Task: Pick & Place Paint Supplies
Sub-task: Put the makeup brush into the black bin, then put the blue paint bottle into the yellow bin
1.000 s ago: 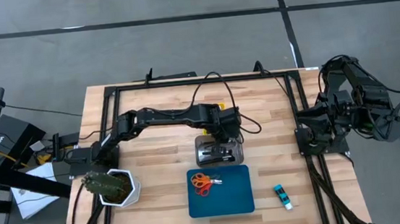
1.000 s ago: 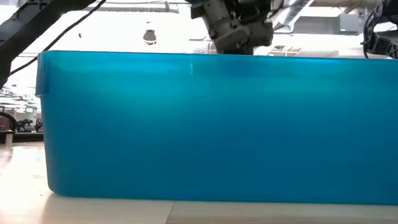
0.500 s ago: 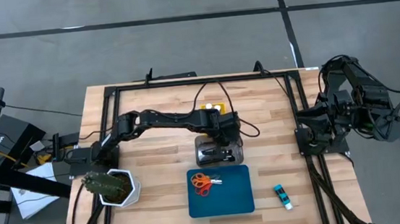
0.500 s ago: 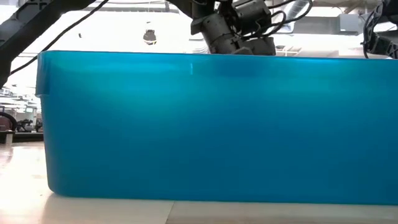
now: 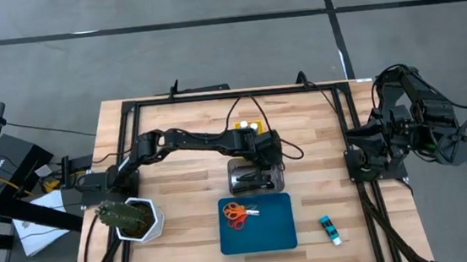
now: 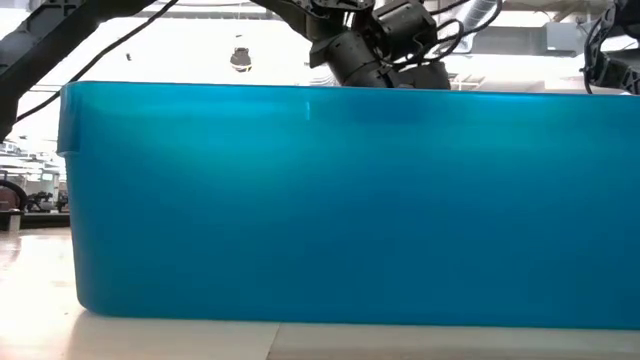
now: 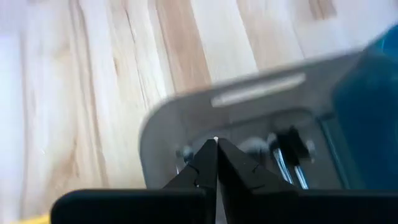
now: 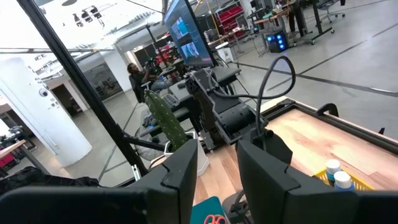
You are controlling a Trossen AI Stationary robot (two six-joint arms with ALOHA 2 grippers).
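1. Blue plastic marks the landmark: the blue tray (image 5: 257,224) near the table's front edge, with orange-handled scissors (image 5: 238,214) lying inside it toward its left end.
2. Just behind the blue tray, the clear tray (image 5: 256,176) is seen with dark brush handles (image 7: 287,155) lying in it; the left gripper (image 5: 258,169) hangs over them, its fingers pressed together on nothing.
3. To the right of the blue tray, a small blue bottle (image 5: 330,229) lies on its side on the wood.
4. Farther behind the blue tray, capped bottles (image 8: 336,173) stand in a yellow tray (image 5: 251,126).
5. The right gripper (image 8: 217,168) is parked well to the right of the blue tray, fingers partly apart and empty.
6. The brushes are judged light, thin, stiff and prone to rolling; a pinch across mid-handle is advised.
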